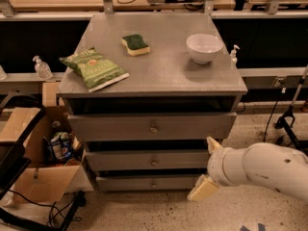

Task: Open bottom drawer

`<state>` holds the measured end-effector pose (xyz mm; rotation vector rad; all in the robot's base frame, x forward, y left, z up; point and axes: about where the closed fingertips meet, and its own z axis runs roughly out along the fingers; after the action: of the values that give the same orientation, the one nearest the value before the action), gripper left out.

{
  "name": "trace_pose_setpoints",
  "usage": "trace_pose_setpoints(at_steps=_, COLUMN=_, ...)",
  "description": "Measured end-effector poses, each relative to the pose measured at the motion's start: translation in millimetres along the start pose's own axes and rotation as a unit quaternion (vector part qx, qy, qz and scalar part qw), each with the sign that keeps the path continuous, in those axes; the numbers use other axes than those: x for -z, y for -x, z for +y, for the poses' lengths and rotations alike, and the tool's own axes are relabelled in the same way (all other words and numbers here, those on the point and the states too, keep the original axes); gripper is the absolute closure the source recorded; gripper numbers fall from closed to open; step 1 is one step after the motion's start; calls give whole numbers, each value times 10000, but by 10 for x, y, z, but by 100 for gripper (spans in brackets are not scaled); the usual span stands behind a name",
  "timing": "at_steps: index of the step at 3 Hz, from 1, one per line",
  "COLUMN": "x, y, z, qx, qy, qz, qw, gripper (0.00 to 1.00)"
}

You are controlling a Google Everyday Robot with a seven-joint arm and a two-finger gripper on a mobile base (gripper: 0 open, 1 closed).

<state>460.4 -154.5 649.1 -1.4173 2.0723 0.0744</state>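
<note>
Right of bottom drawer (153, 182) (shut, contents hidden): claw (202, 168) spread wide, holding nothing.

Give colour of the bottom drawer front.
Bottom drawer: flat grey, small metal knob, camera view. End effector hovers by its right end.
</note>
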Motion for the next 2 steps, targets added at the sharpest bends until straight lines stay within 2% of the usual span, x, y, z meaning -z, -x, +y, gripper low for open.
trace_pose_setpoints(at_steps=1, x=-559, y=-238, z=-212, qx=109, qy=-320, qz=-232, qw=9992, gripper=0)
trace_pose_setpoints(at_steps=2, x=-1075, y=-476, z=-604, qx=38, qy=-887, qz=-450, qw=9950, gripper=0)
